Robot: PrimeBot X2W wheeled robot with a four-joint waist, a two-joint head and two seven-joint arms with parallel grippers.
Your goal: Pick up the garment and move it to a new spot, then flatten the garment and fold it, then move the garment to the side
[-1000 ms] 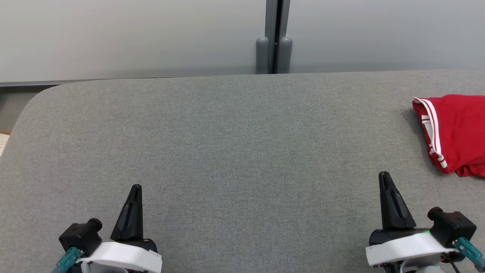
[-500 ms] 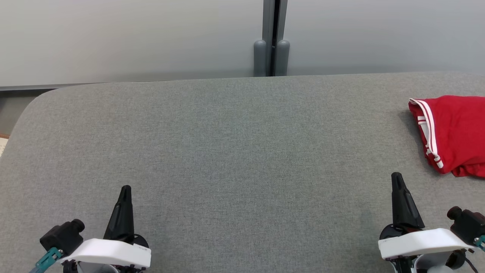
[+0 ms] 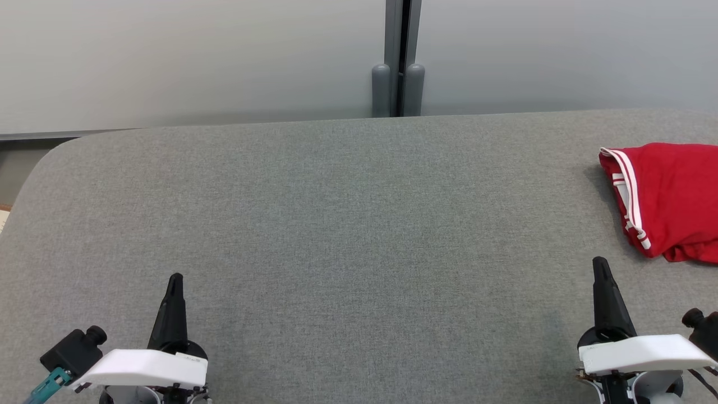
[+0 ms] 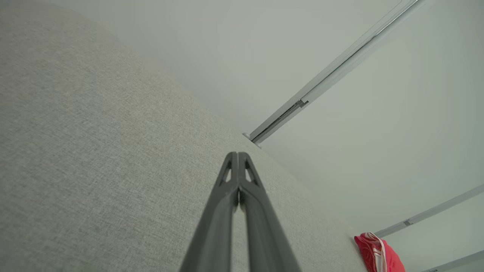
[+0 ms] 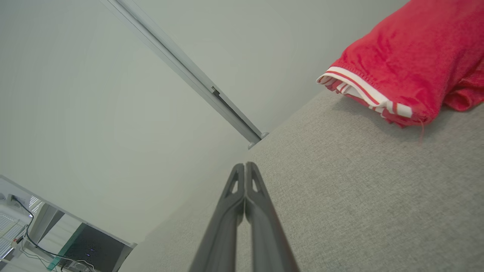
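Note:
A red garment with white stripes along its hem lies bunched at the right edge of the grey table. It also appears in the right wrist view as a red garment at the upper right, and in the left wrist view as a small red garment far off. My right gripper is shut and empty, a short way in front and to the left of the garment. At the lower left my left gripper is shut too, holding nothing, over bare table.
Behind the table stands a pale partition wall with a grey vertical post at its middle. The table's rounded left corner shows at the left. A desk with cables sits off the table's far side.
Both grippers have moved outward toward the sides of the head view. The whole picture has slid slightly, so the camera has moved. The garment lies as before.

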